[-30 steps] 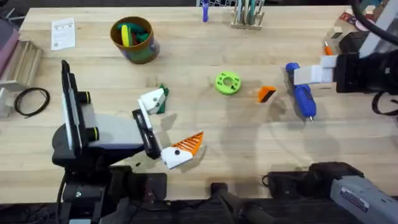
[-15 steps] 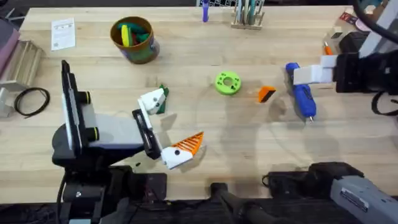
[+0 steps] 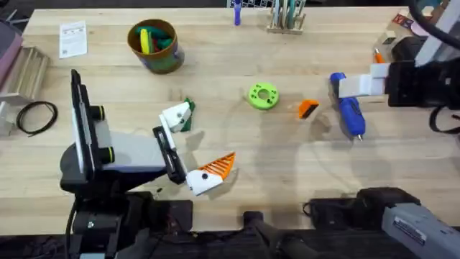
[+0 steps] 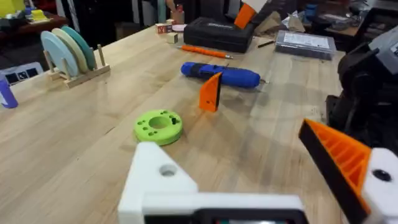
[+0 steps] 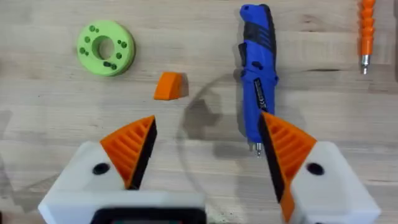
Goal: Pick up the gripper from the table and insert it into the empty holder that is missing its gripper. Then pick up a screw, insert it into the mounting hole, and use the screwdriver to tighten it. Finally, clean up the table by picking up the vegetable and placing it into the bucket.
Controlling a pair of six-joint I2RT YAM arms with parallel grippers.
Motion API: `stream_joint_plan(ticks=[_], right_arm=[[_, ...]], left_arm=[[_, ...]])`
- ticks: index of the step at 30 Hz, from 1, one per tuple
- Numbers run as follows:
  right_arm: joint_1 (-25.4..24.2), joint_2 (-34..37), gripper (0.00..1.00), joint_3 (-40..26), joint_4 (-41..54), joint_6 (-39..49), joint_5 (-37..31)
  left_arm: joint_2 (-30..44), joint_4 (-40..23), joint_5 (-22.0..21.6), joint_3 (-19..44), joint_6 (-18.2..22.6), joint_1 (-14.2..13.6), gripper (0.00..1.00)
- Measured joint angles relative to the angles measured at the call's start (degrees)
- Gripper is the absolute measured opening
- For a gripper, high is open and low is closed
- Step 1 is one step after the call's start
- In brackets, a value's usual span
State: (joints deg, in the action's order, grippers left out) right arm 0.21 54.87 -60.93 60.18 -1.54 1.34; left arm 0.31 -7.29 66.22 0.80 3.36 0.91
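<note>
Nothing looks done: the gripper (image 3: 307, 108) lies on the table (image 3: 287, 165) beside the screwdriver (image 3: 350, 114), vegetable (image 3: 187, 115) outside the bucket (image 3: 154, 47). Both robot grippers, left (image 3: 195, 147) and right (image 5: 208, 152), gape empty.

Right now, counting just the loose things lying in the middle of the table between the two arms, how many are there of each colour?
Orange: 1, the gripper
Blue: 1, the screwdriver
Lime green: 1, the round disc
Dark green: 1, the vegetable, partly behind the left arm's white finger
Total: 4
</note>
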Motion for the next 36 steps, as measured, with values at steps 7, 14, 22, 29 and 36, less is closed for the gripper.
stream_joint_plan(ticks=[7,14,22,29,36], right_arm=[[3.58,1.68,0.991,-2.55,5.01,-2.99,-0.02],[11.94,10.06,0.991,-6.93,7.98,-8.63,-0.02],[16.31,19.8,0.991,-6.95,7.48,-11.86,0.0],[16.39,24.89,0.991,-6.95,6.07,-12.54,-0.02],[16.39,28.75,0.991,-6.95,3.43,-13.3,-1.58]], left_arm=[[-0.02,0.0,0.0,0.0,0.0,0.0,0.985],[-0.02,-0.02,0.0,0.0,0.0,0.0,0.985],[-0.01,0.01,0.0,0.0,0.0,0.0,0.985],[-0.02,0.01,0.0,0.0,0.0,0.0,0.985],[-0.01,-0.02,0.0,0.0,0.0,0.0,0.985]])
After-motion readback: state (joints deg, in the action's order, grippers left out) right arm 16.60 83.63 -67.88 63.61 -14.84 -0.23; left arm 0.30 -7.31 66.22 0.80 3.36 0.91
